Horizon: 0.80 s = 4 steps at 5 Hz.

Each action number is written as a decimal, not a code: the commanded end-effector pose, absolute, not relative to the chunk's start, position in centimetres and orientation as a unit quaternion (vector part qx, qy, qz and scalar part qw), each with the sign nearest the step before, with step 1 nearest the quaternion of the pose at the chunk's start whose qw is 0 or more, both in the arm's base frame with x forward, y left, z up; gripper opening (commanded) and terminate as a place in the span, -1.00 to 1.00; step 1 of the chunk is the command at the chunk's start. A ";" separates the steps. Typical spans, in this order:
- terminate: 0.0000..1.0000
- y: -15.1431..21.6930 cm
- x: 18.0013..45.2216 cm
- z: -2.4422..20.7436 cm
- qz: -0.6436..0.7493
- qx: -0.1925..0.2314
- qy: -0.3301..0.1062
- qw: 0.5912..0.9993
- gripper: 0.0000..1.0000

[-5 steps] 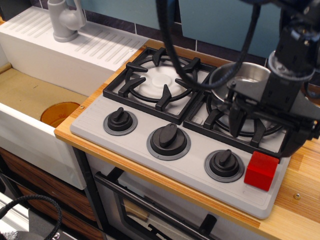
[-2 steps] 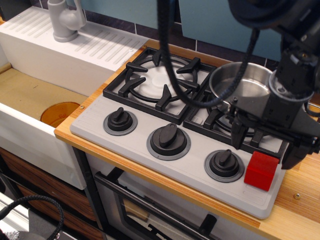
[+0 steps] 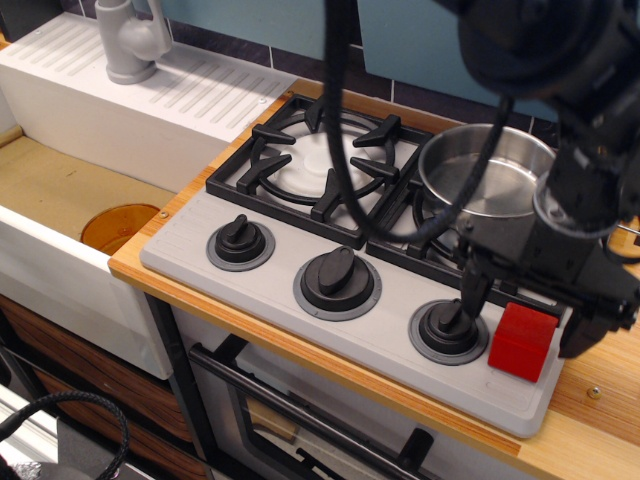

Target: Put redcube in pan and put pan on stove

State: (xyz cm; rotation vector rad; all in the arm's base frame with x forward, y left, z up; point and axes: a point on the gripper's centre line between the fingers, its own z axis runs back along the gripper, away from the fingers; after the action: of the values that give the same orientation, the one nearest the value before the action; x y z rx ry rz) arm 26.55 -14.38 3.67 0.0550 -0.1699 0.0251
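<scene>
A: Where's the redcube (image 3: 522, 341)?

B: On the stove (image 3: 260, 285), front right corner of the grey top, just right of the 3rd knob (image 3: 447, 329). Sits flat on the surface, not in the pan.

A: And the pan (image 3: 487, 171)?

B: On the right burner grate (image 3: 430, 240), toward the back. Steel, inside looks bare as far as I can see. Handle not visible, the arm covers that side.

A: Gripper (image 3: 527, 315)?

B: Right over the cube, pointing down. Jaws spread wide, one finger (image 3: 472, 291) left of the cube near the 3rd knob, the other to the right by the stove's edge. Cube lies between them. Nothing grasped. Can't tell if either tip touches the cube.

A: Rest of the scene?

B: Left burner (image 3: 322, 162) has nothing on it, white disc showing. 2 more knobs on the front, left knob (image 3: 240, 243) and mid knob (image 3: 337, 280). White sink unit (image 3: 120, 110) w/ grey faucet (image 3: 130, 38) to the left, wooden counter (image 3: 600, 400) under the stove. Black cable (image 3: 338, 120) hangs down across the left burner.
</scene>
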 end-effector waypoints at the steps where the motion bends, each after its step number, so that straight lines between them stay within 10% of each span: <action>1: -1.00 -15.2 26.6 3.4 0.013 0.025 -0.112 0.993 1.00; 2: -1.00 -15.3 26.7 3.1 0.015 0.023 -0.107 0.994 -1.00; 4: -1.00 -14.6 27.2 5.1 0.006 0.027 -0.083 0.996 -1.00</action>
State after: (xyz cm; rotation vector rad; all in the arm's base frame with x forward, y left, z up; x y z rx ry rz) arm 26.27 -14.30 3.30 0.0892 -0.1025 0.0101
